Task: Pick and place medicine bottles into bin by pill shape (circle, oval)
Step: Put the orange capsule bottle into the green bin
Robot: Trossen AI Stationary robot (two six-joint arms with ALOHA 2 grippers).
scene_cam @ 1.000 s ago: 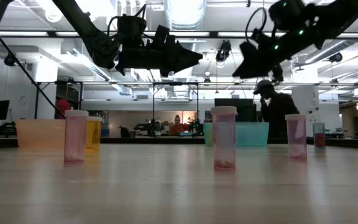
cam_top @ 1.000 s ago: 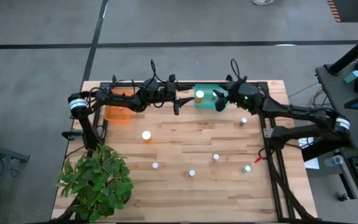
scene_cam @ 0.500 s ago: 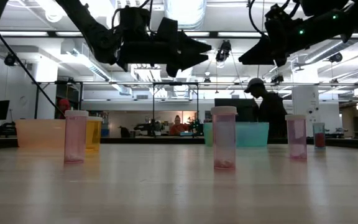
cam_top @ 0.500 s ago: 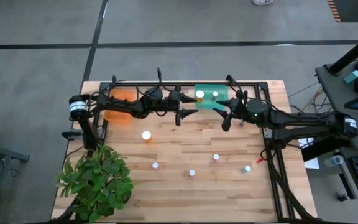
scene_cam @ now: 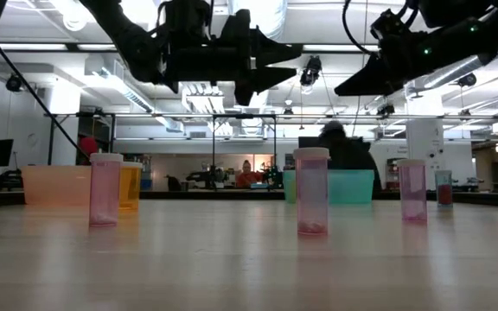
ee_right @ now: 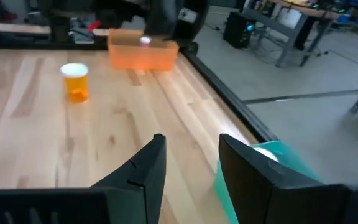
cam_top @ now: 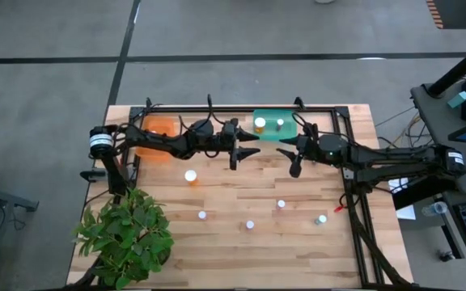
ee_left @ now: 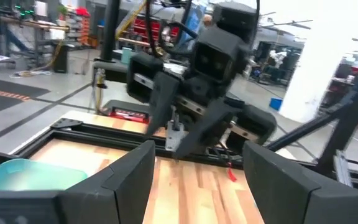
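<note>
A butcher-block table [cam_top: 241, 242] is carrying two bins, loose pill bottles and a plant.

An orange bin [cam_top: 158, 136] is sitting at the far left of the wooden top and a teal bin [cam_top: 269, 134] is sitting at the far middle, with two white-capped bottles [cam_top: 260, 124] standing inside it. An orange-bodied bottle [cam_top: 191, 175] is standing on the left half of the boards. Four small white-capped bottles [cam_top: 249, 225] are standing spread across the near half, from left of centre to the right edge, well apart from one another. A leafy green plant [cam_top: 126, 233] is occupying the near left corner.
</note>
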